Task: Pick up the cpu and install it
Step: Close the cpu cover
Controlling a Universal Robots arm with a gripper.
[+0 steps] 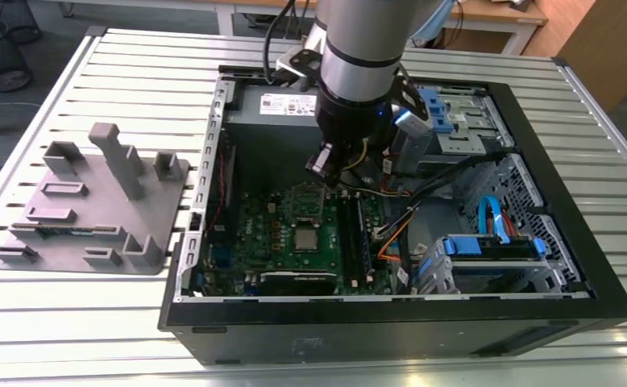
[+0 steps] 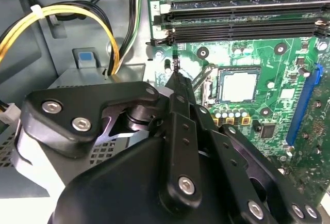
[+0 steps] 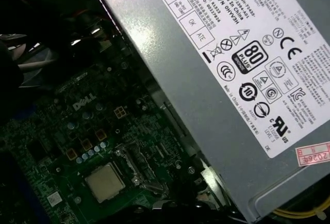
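The cpu (image 1: 306,239) is a small silver square lying flat in the socket of the green motherboard (image 1: 265,234) inside the open computer case. It also shows in both wrist views, cpu (image 2: 238,85) and cpu (image 3: 104,181). My gripper (image 1: 328,172) hangs above the board between the socket and the grey power supply (image 1: 276,105), apart from the cpu. In the second wrist view its black fingers (image 2: 178,87) run together to one narrow tip, gripper (image 2: 177,70), shut with nothing between them.
A grey plastic holder (image 1: 88,210) stands on the slatted table at the exterior view's left. Inside the case, black memory slots (image 2: 242,20), yellow and black cables (image 2: 67,15), a blue slot (image 2: 304,105) and drive cages (image 1: 496,250) crowd around the socket.
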